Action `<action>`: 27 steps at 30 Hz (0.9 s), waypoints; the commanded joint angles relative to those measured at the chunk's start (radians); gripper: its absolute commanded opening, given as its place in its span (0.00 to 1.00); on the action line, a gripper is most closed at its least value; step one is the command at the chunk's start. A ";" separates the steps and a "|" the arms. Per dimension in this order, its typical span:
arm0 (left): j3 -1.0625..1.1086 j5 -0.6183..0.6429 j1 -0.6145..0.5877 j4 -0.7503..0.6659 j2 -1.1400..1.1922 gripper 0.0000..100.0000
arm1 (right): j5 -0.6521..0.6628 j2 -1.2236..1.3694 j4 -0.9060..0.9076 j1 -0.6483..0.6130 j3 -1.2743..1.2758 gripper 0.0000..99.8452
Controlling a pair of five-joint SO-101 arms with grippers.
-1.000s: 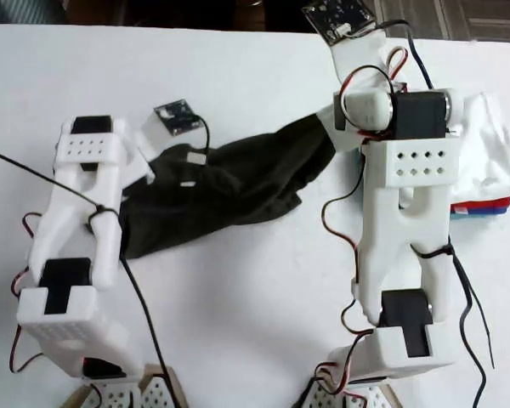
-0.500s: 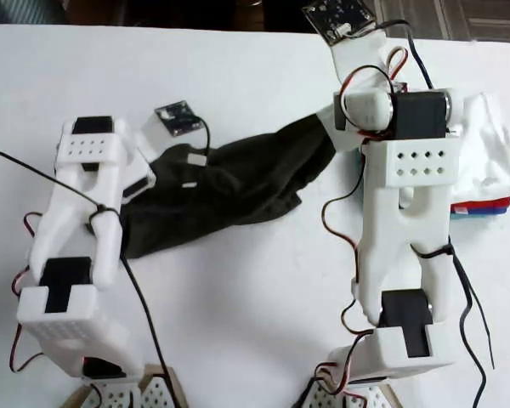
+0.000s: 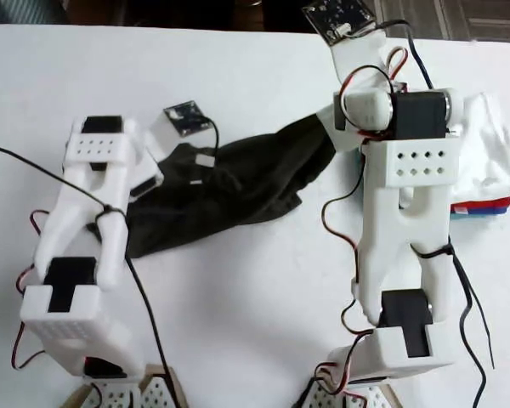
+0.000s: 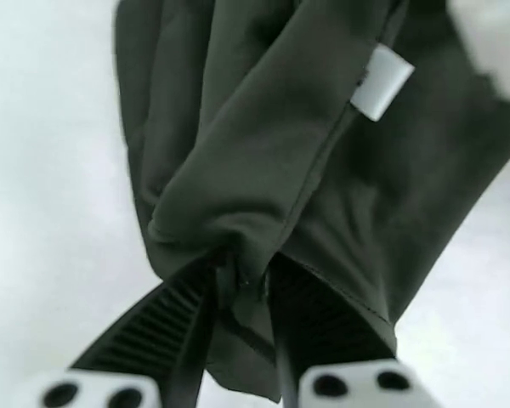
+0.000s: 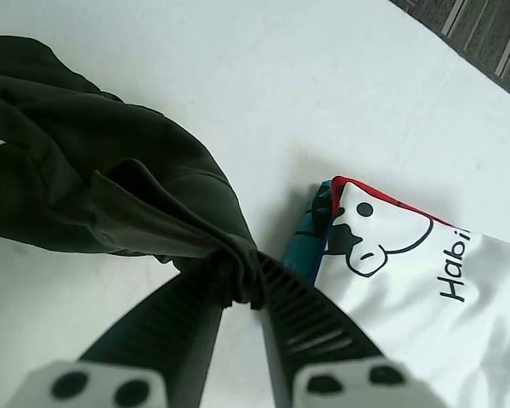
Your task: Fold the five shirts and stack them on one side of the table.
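Dark shirt [image 3: 238,183] on the table [image 3: 255,85], gripped at both ends
One end is clamped in the left gripper [image 4: 238,274], the other in the right gripper [image 5: 238,285], presumably for spreading before folding; beyond, folded shirts [image 5: 391,272] are stacked.

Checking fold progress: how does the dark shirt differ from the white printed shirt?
The dark shirt is plain but for a small white tag; the white printed shirt bears a cartoon face. The dark shirt is bunched, unfolded; the white printed shirt lies folded atop red and blue layers. The left gripper and right gripper each pinch the dark shirt; neither holds the white printed shirt. Both are shirts.
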 commanded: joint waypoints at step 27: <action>-0.277 0.012 -0.081 0.184 -0.018 0.03 | -0.066 -0.061 -0.013 0.004 -0.038 0.02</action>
